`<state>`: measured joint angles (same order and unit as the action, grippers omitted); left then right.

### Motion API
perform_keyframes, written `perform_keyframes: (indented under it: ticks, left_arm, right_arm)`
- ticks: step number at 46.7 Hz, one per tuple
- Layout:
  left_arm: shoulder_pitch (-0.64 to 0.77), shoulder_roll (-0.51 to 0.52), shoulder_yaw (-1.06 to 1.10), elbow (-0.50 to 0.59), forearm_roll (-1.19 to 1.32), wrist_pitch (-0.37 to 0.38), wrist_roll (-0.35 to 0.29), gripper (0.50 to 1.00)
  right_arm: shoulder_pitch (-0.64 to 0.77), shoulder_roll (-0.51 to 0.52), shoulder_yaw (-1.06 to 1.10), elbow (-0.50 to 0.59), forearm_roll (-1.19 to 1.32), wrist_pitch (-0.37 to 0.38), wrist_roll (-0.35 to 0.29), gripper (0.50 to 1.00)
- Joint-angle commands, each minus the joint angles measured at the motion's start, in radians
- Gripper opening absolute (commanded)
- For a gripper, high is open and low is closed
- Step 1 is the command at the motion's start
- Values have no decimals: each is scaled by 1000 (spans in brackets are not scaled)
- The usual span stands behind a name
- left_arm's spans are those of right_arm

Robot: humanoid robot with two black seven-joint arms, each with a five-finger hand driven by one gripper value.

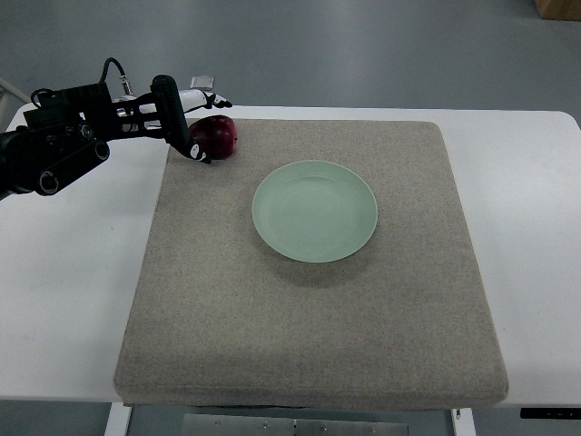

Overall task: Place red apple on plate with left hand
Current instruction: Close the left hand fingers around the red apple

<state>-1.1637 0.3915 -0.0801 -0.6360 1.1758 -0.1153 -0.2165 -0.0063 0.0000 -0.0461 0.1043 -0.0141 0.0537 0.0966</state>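
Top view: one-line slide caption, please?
Left hand reaches for the apple at the mat's corner; plate sits empty.

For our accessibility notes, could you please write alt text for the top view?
The robot's left hand reaches in from the left, its open fingers beside a red apple at the far left corner of a grey mat. A pale green plate sits empty at the mat's middle, on a white table.

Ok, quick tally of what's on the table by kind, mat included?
Red apple: 1
Green plate: 1
Grey mat: 1
Total: 3
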Motion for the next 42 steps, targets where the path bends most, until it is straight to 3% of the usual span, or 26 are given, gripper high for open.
perform_keyframes:
  ticks: [1, 4, 5, 9, 23, 32, 42]
  left_arm:
    - [2, -2, 0, 7, -1, 0, 0, 943]
    - [2, -3, 0, 7, -1, 0, 0, 934]
    - [2, -3, 0, 7, -1, 3, -1, 902]
    - [2, -3, 0, 7, -1, 3, 0, 864]
    - [10, -16, 0, 13, -7, 6, -1, 771]
    - [12, -23, 0, 30, -7, 6, -1, 626]
    - [12, -23, -1, 30, -8, 5, -1, 608]
  right_arm:
    - [0, 0, 0, 0, 0, 0, 0, 962]
    - [0, 0, 0, 0, 0, 0, 0, 964]
    - [0, 0, 0, 0, -1, 0, 0, 964]
    - [0, 0, 0, 0, -1, 0, 0, 964]
    - [0, 0, 0, 0, -1, 0, 0, 964]
    - [0, 0, 0, 0, 0, 0, 0, 964]
    - [0, 0, 0, 0, 0, 0, 0, 964]
